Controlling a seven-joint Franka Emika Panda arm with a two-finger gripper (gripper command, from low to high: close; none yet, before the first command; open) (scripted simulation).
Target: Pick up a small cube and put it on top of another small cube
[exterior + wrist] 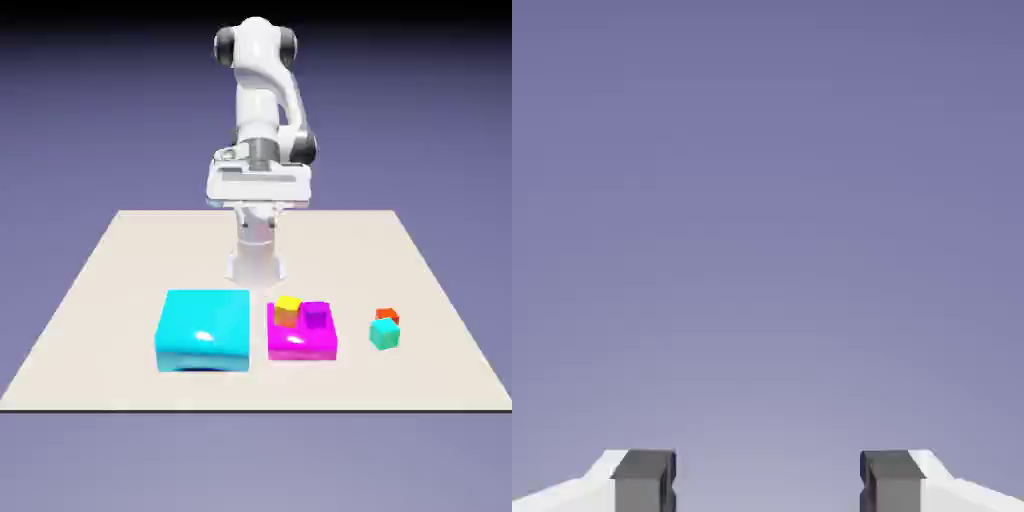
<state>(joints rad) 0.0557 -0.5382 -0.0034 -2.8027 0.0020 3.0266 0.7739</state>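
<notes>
White glossy robot arm [262,110], grey joints. Beige matte table [110,300]. Large cyan glossy block [203,330]. Magenta flat block [301,340] bore a yellow-topped orange cube [288,310] and purple cube [317,315]. Tiny red-orange cube [387,315]; teal cube [385,333]. Grey fingertips [642,482]. Backdrop was blue-violet.

The exterior view looks down from across the table [90,330], taking in the whole arm [262,110] at upper middle. The hand view shows only backdrop above two fingertips [644,482] at its bottom edge; the views share only the backdrop and the gripper.

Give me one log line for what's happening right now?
phase: not started | gripper: open, empty, facing backdrop | red-orange cube: on table, behind teal cube | arm: raised at far edge
</notes>
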